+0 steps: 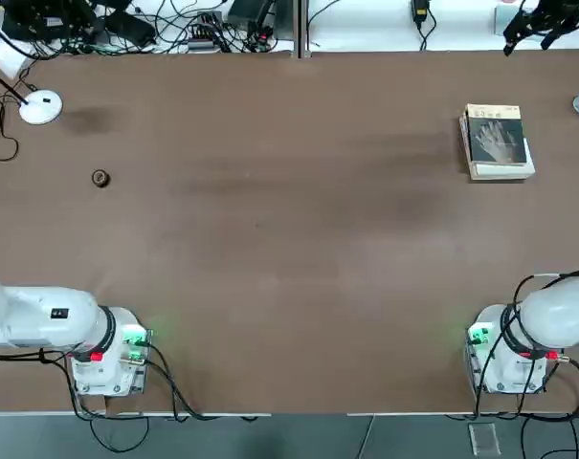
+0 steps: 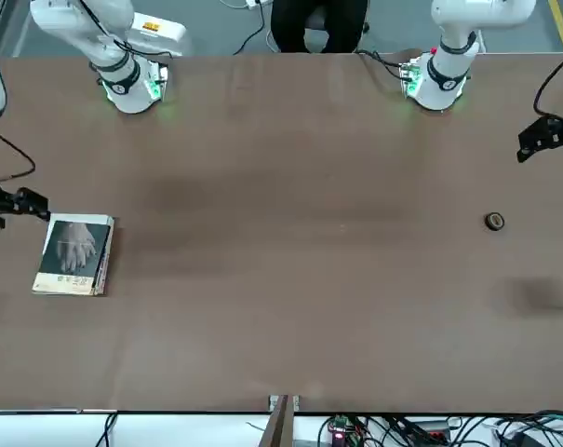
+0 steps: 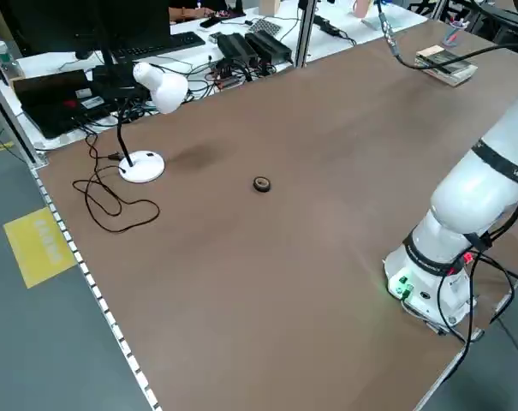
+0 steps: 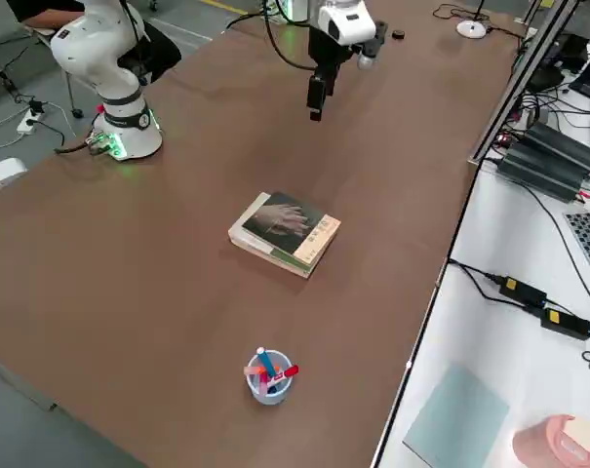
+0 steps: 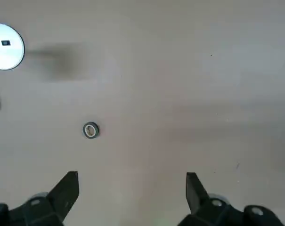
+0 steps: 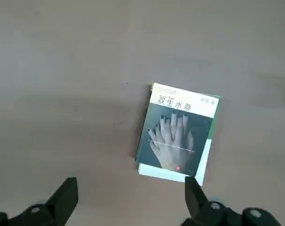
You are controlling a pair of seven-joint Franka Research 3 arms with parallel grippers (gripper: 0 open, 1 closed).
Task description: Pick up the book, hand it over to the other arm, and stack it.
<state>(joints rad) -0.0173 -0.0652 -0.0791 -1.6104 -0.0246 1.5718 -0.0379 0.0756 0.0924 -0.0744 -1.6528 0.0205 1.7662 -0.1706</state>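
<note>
We see the book [image 1: 497,136] lying flat on top of a thicker green-and-white book [image 1: 504,172], on the table [image 1: 289,239] at the far right. Our right tool [image 6: 130,197] hangs above it, jaws wide apart and empty. Our left tool [image 5: 132,193] hovers elsewhere, equally spread, holding nothing.

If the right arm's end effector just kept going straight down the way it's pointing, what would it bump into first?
Most likely the bare table. The right end effector, open, points down just beside the book; one finger sits near the book's corner, so it might clip it.
</note>
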